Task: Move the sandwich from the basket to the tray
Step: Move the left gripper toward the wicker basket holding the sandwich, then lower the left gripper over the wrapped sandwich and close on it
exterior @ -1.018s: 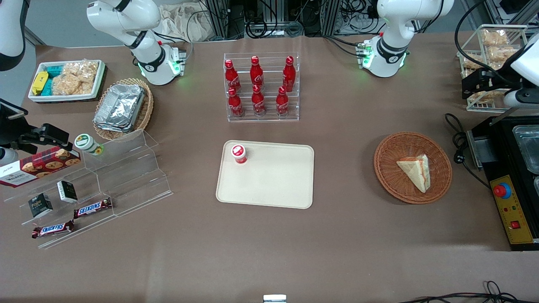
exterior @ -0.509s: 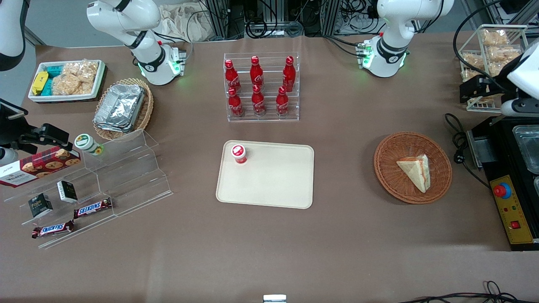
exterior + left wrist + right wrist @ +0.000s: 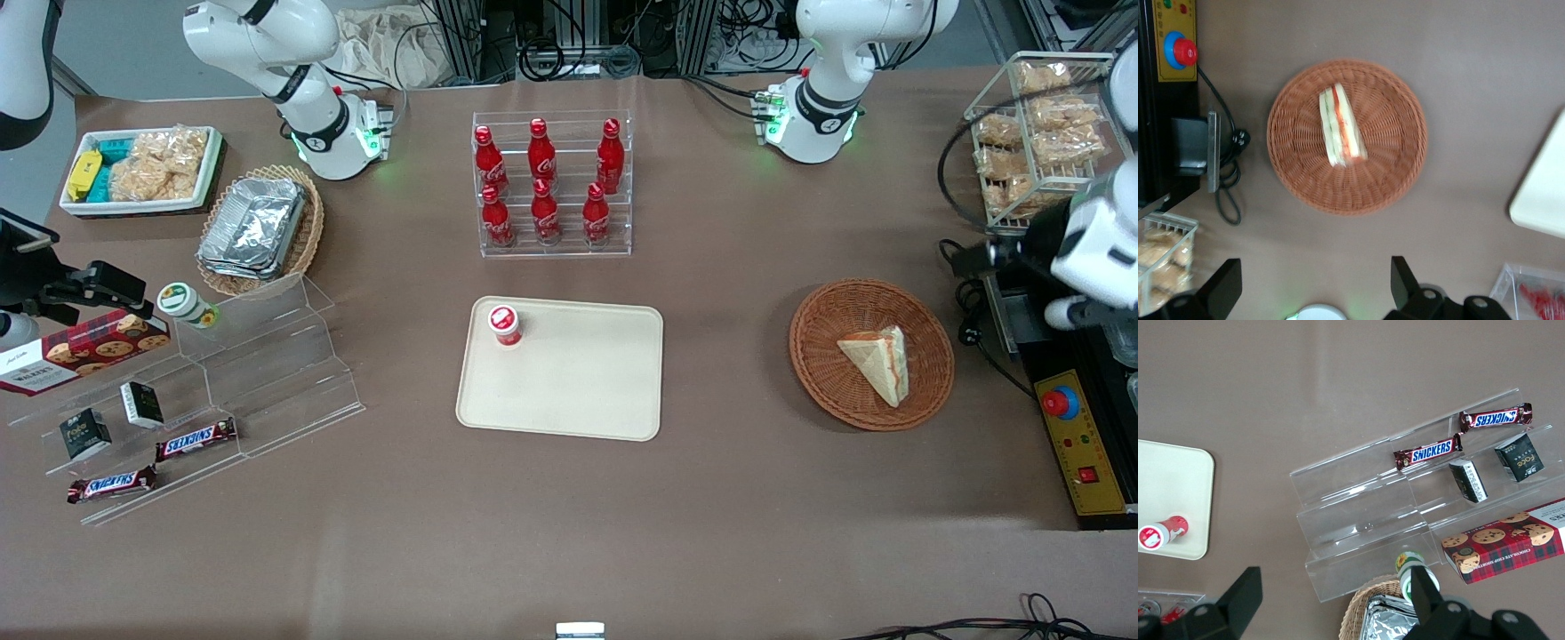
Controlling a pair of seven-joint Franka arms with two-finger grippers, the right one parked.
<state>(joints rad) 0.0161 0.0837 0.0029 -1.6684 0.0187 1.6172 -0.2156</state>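
Note:
The sandwich (image 3: 876,360), a pale bread wedge with red filling along its cut edge, lies in the round reddish-brown wicker basket (image 3: 805,342). In the left wrist view the sandwich (image 3: 1341,127) sits in the middle of the basket (image 3: 1398,133). The cream tray (image 3: 578,382) lies flat at the table's middle; a corner shows in the left wrist view (image 3: 1545,193). My left gripper (image 3: 987,256) hangs above the table beside the basket, toward the working arm's end and slightly farther from the front camera. It is open and empty (image 3: 1315,283).
A small red-capped bottle (image 3: 505,324) stands on the tray's corner. A clear rack of cola bottles (image 3: 551,187) stands farther back. A black machine with a red button (image 3: 1080,391) and a wire rack of snacks (image 3: 1040,133) flank the gripper. A cable (image 3: 965,307) lies beside the basket.
My left gripper has come away from the wire snack rack and moved nearer to the front camera, closer to the basket. The sandwich, basket and tray have not moved.

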